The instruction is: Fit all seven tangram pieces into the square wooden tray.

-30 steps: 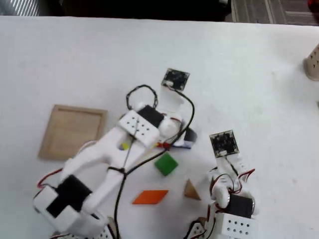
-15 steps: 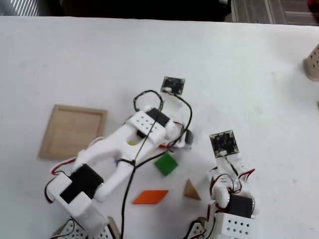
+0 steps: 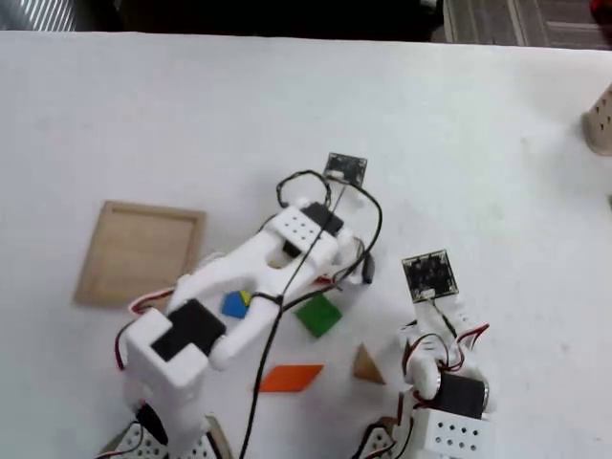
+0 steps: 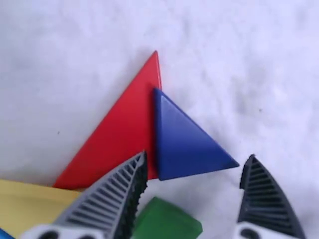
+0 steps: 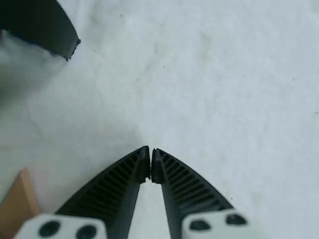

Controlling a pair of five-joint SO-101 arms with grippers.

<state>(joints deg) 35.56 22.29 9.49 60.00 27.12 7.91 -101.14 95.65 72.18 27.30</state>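
My left gripper (image 4: 195, 160) hangs open just above the table, its jaws on either side of a corner of a blue triangle (image 4: 184, 142). That triangle lies edge to edge with a red triangle (image 4: 119, 134). A green square (image 4: 167, 224) and a yellow piece (image 4: 25, 206) sit close behind the fingers. In the high view the left arm (image 3: 277, 258) reaches to the table's middle, over the pieces. The square wooden tray (image 3: 139, 251) lies at the left with nothing in it. My right gripper (image 5: 150, 162) is shut and holds nothing, low over bare table.
The green square (image 3: 318, 314), an orange parallelogram (image 3: 289, 378) and a tan triangle (image 3: 365, 363) lie near the front. A blue and yellow piece (image 3: 234, 304) shows beside the left arm. The right arm (image 3: 445, 392) is folded at the front right. A pegged object (image 3: 600, 120) stands at the far right edge.
The left arm has swung to the right and stretched out, its wrist moving slightly right and nearer. A blue and yellow piece came out from under it. The right arm has not moved.
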